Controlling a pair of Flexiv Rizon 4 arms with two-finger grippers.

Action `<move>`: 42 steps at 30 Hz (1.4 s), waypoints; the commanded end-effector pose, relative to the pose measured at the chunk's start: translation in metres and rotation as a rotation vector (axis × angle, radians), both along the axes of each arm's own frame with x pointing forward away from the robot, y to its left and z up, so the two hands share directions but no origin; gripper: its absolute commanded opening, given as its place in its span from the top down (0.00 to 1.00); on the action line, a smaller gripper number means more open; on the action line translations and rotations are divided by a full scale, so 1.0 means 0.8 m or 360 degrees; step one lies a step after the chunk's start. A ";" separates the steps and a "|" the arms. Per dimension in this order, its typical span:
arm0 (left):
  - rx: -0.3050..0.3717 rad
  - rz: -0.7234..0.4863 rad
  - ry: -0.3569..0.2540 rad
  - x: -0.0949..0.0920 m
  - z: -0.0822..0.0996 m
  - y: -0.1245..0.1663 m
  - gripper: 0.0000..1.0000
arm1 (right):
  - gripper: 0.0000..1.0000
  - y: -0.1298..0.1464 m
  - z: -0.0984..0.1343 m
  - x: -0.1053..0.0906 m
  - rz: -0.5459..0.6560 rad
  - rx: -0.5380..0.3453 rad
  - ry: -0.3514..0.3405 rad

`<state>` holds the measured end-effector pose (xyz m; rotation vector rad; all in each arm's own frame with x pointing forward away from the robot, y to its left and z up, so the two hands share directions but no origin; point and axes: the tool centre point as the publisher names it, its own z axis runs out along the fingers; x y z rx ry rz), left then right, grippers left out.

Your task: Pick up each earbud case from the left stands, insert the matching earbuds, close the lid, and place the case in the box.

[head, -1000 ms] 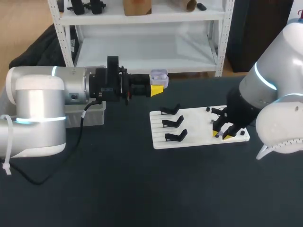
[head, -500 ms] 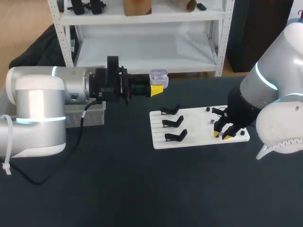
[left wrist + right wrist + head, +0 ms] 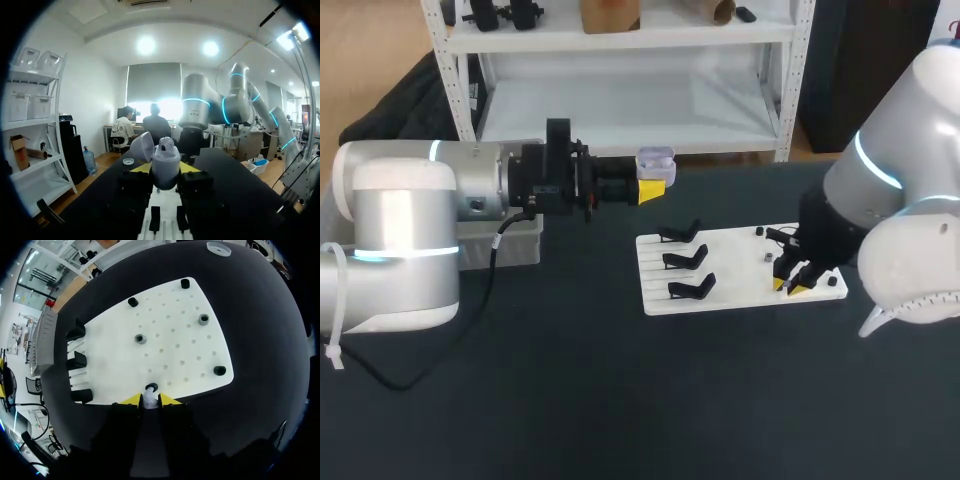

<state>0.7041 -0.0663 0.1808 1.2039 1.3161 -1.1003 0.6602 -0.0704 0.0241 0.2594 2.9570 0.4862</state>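
Dark table [image 3: 570, 380] underneath; right gripper [image 3: 149, 400] pinches an earbud [image 3: 149, 398] that may slip before reaching the case [image 3: 166, 162] clamped in the left gripper [image 3: 652, 190].

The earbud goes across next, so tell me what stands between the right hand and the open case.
Nothing visible does. The right hand holds the earbud at the edge of the white board; the left hand holds the case raised beyond the black stands, which sit low on it.

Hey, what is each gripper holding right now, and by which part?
The left gripper clamps the open earbud case by its lower body. The right gripper appears to pinch a small earbud by its sides.
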 end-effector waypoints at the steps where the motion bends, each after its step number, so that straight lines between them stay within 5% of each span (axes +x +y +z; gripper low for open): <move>1: -0.0004 0.0003 -0.0002 -0.001 -0.001 0.000 1.00 | 1.00 0.001 0.017 -0.008 0.0012 -0.0025 0.0026; 16: -0.0004 0.0003 -0.0002 -0.001 -0.001 0.000 1.00 | 1.00 0.022 0.137 -0.060 0.0288 -0.0167 0.0214; 24: -0.0004 0.0003 -0.0002 -0.001 -0.001 0.000 1.00 | 1.00 0.057 0.216 -0.076 0.0531 -0.0170 0.0178; 32: -0.0004 0.0003 -0.0002 -0.001 -0.001 0.000 1.00 | 1.00 0.105 0.278 -0.070 0.0786 -0.0113 0.0047; 42: -0.0004 0.0003 -0.0002 -0.001 -0.001 0.000 1.00 | 1.00 0.161 0.303 -0.039 0.1004 -0.0122 -0.0035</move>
